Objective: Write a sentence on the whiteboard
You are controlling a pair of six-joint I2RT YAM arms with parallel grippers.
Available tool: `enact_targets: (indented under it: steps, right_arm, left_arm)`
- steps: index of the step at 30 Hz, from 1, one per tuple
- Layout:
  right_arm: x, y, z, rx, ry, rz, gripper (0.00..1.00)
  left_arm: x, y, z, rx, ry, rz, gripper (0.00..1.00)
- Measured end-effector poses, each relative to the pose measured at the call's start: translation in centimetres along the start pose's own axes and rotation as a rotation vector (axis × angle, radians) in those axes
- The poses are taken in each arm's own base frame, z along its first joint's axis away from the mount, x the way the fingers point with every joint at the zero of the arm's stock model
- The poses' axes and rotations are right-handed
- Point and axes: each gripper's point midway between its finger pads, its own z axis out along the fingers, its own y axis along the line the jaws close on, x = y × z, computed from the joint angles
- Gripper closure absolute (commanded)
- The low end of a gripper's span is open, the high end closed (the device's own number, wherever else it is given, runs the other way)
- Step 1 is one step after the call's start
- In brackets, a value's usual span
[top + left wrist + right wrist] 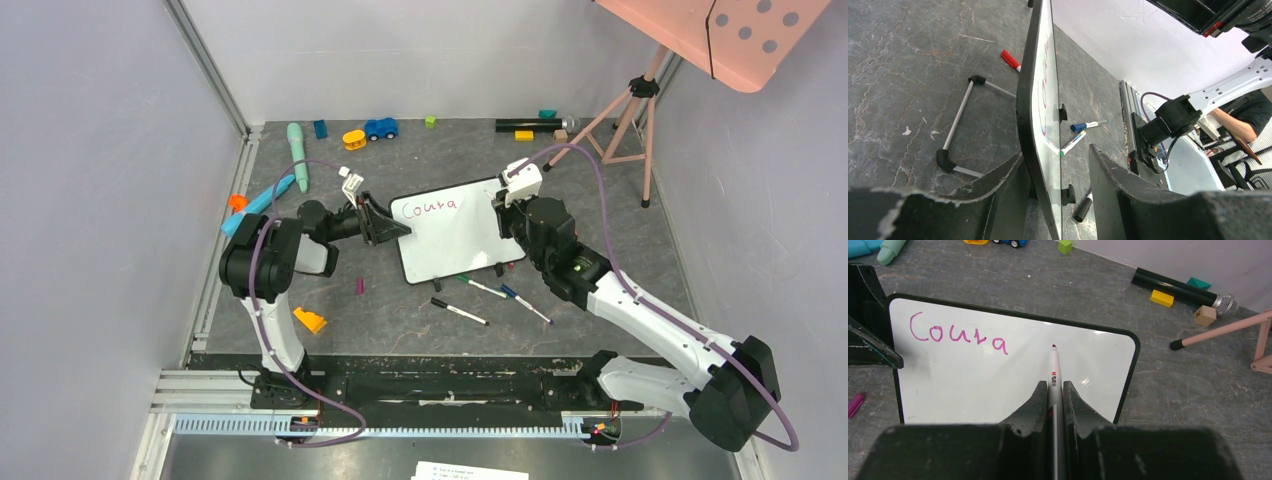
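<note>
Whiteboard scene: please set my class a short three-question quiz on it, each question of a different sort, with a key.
1. Multiple choice: what does the pink writing on the whiteboard read? A) Coura B) Courage C) Cou
2. True or false: the right gripper holds nothing.
3. Short answer: in the top view, which gripper has its jaws on either side of the whiteboard's left edge?
Key: 1. A. 2. False: it is shut on a marker, whose tip points at the board. 3. The left gripper.
</note>
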Motion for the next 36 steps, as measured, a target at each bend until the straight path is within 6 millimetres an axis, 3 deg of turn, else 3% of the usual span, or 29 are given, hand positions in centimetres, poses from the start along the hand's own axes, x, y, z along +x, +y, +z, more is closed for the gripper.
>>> enact_targets:
  steps: [7, 16, 18, 21, 25, 29, 36]
  right_arm:
    - [0.5, 0.0, 0.0, -0.001, 0.009, -0.002, 1.00]
    - [0.5, 0.1, 0.0, -0.003, 0.010, -0.002, 1.00]
    - [0.5, 0.1, 0.0, -0.005, 0.010, -0.002, 1.00]
    - [0.5, 0.2, 0.0, -0.009, 0.011, -0.002, 1.00]
    - [0.6, 0.4, 0.1, -0.021, 0.014, 0.004, 1.00]
    - [0.9, 0.9, 0.2, -0.043, 0.022, 0.005, 1.00]
    - [2.5, 2.1, 1.1, -0.093, 0.080, -0.011, 1.00]
  left_arm:
    - [-0.2, 0.4, 0.3, 0.010, 0.006, 0.005, 0.55]
    - [0.2, 0.3, 0.3, 0.024, 0.023, 0.003, 0.56]
    - [0.2, 0.3, 0.2, 0.024, 0.023, 0.002, 0.62]
    - [0.2, 0.3, 0.2, 0.025, 0.024, 0.000, 0.80]
    - [0.3, 0.3, 0.2, 0.024, 0.024, -0.004, 0.92]
    - [0.3, 0.2, 0.2, 0.023, 0.024, -0.017, 0.98]
    - [0.3, 0.2, 0.2, 0.023, 0.024, -0.019, 0.98]
